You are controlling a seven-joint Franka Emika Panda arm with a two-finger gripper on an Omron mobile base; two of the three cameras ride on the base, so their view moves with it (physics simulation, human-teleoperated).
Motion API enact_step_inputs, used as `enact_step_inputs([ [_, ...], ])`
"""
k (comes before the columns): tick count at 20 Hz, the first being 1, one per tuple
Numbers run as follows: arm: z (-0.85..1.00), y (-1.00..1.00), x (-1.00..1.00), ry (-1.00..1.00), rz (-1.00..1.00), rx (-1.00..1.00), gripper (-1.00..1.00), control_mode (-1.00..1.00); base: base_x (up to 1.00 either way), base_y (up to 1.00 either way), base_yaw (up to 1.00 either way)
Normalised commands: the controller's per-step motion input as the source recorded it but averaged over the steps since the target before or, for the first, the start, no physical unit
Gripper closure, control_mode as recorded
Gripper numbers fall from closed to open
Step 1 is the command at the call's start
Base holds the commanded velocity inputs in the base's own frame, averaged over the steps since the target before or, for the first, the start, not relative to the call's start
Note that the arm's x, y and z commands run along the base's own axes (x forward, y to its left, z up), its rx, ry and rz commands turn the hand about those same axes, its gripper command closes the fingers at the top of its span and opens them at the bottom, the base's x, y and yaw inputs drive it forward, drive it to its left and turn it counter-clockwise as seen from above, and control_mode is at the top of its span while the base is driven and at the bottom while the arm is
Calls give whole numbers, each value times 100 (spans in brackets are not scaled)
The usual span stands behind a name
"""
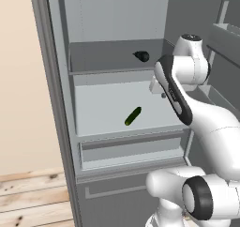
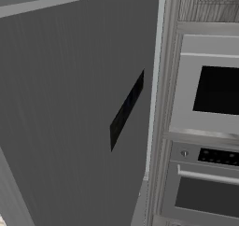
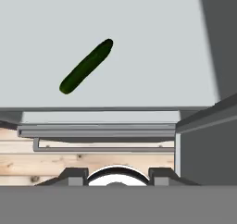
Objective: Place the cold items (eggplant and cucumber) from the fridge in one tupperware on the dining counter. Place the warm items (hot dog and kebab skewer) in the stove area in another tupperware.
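Right base view: I see broad dark grey fridge door [image 2: 65,103] across left and centre, swung toward camera, surface brushed with fine vertical streaks. Dark slanted handle recess [image 2: 126,109] sits near its right side. Pale door edge [image 2: 155,80] runs top to bottom just beside it. Right of that, wall oven [image 2: 210,87] with black window; below it, second oven [image 2: 205,187] with control panel, bar handle, darker window.

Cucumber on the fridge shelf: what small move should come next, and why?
Probably lower the pincer toward the cucumber and line it up across the cucumber's width. The cucumber lies loose on the middle shelf, ahead of the fingertips and untouched; nothing is held.
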Motion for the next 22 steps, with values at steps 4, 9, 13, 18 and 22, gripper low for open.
enact_step_inputs([
  [4, -2, 0, 0, 1, 0, 0, -100, -100, 0, 0, 0],
  [9, 10, 0, -2, -6, 0, 0, -100, -100, 0, 0, 0],
  [13, 65, 2, 0, -30, 0, 0, -100, -100, 0, 0, 0],
  [18, 72, 5, 13, -26, 0, 0, -100, -100, 0, 0, 0],
  [22, 68, 4, 29, -10, 0, 0, -100, -100, 0, 0, 0],
])
